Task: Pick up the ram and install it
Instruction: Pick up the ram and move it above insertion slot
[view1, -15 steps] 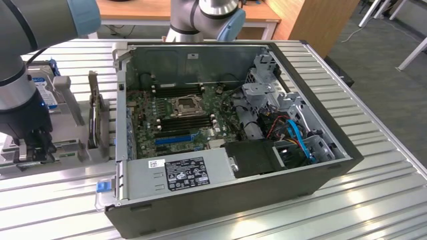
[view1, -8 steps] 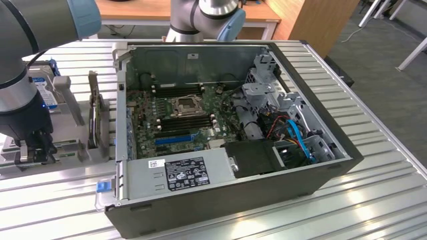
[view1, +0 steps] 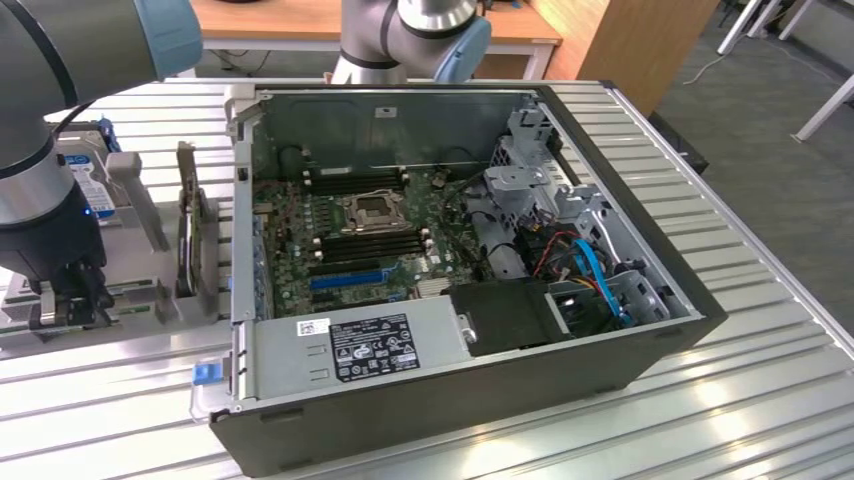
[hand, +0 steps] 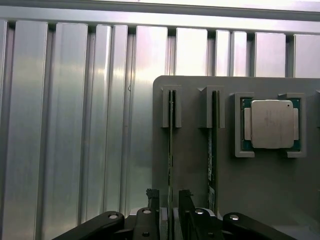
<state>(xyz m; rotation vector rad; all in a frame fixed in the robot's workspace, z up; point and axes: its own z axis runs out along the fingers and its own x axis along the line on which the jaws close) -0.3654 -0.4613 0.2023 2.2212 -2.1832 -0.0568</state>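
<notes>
Located gripper (hand: 169, 199) low over a grey fixture (hand: 192, 170) set on the slatted table (hand: 75, 125). Found jaws spread, with fingers (hand: 153, 196) straddling the ram (hand: 170, 145), one to each side, standing clear of the board at the tips. No pinch seen.

Found ram on edge in a slotted holder on the fixture, upright, with its far end seated in the holder's notch. Recorded it as not yet lifted out.

Noted a second stick (hand: 210, 145) on edge in the neighbouring holder, parallel to the ram and between it and a CPU (hand: 271, 124). Noted CPU lying flat in its own cornered pocket on the same fixture, metal lid up.

From the exterior view, placed arm (view1: 40, 150) and fixture at that view's left, just beside an open case (view1: 467, 420) lying on its side. Saw arm hanging near vertical, wrist pointing down at the fixture.

Inside the case, observed a motherboard (view1: 354, 235) with a socket near its middle, dark slots on either side of it and a blue slot (view1: 354, 277) nearer the camera. Noted a power supply (view1: 360, 345) with a printed label along the near wall, and blue cables (view1: 601, 280) toward that view's right. Judged ram well apart from the motherboard.
</notes>
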